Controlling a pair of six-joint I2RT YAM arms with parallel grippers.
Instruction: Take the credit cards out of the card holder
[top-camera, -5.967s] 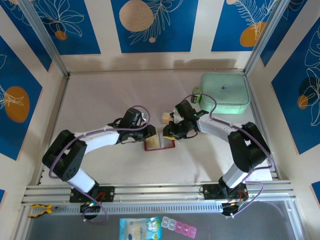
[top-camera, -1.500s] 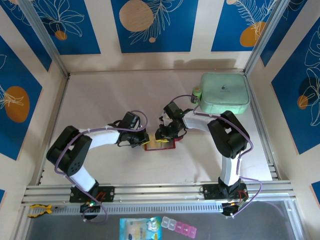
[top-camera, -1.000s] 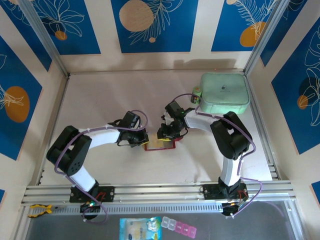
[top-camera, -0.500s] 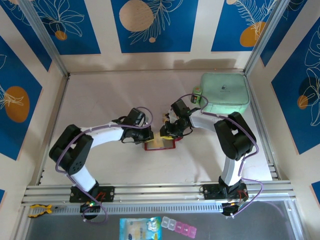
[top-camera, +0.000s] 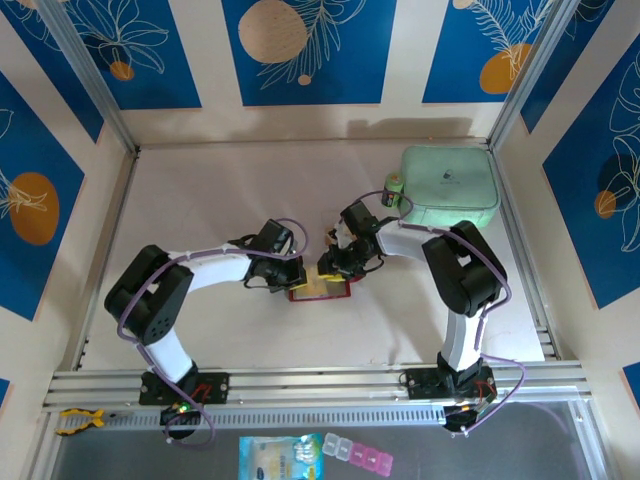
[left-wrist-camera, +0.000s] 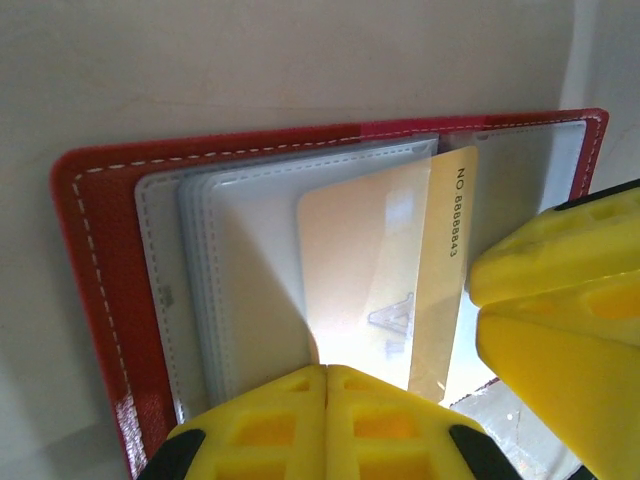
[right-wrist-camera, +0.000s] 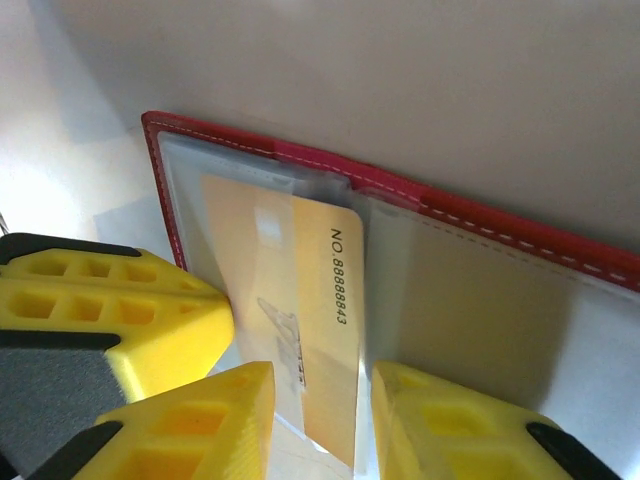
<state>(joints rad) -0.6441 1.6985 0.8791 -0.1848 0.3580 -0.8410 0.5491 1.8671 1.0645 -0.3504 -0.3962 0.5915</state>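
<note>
Card holder (left-wrist-camera: 85, 260): glossy red leather-look with white stitching. It lies open and flat on the table (top-camera: 200, 200), just ahead of centre between your two arms. Inside is a stack of greyish clear pockets (left-wrist-camera: 240, 250) with soft, rounded edges.

One credit card (left-wrist-camera: 380, 270) sticks partway out of a pocket. It's thin, tan-gold, round-cornered and printed "NO 8888843".

Your left gripper (left-wrist-camera: 325, 420): the yellow ribbed fingers are nearly shut, most likely with the thin edge of the pockets pinched between them. The tips sit over the near edge of the pockets.

Your right gripper (right-wrist-camera: 320, 380): the fingers are a narrow gap apart, with the card's exposed end showing face-up in the gap. I can't tell if either pad touches it.

Versus half a second ago, the card holder is in the same spot and both grippers are still at it. The left arm's elbow has swung slightly inward. Six seconds ago the right gripper sat a little further right.

The table is pale, matte off-white, framed by aluminium rails (top-camera: 300, 385). A mint green case (top-camera: 450, 187) sits in the far right corner, well apart from the card holder. The walls (top-camera: 400, 50) are cream with blue panels, white leaf prints and orange discs.
</note>
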